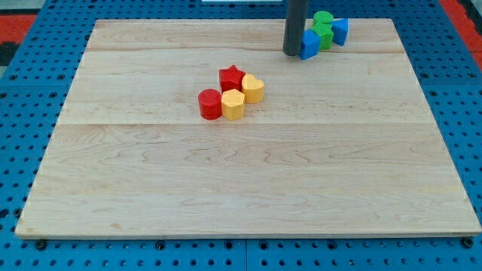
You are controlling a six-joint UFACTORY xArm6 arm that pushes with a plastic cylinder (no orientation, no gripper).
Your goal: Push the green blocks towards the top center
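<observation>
Nearest on the desk (248,188) sit a red cylinder (209,104), yellow block (233,105), yellow heart (253,88) and red star (231,77). Green blocks (323,27) cluster top-right between two blue blocks (309,44). My tip (292,53), a bare rod grasping nothing, touches the nearer blue block's left.

A pale wooden board (248,188) made of 3 glued planks lies on a blue perforated metal base (22,248) w/ small round holes. Red patches (30,30) at both top corners. Light is even.
</observation>
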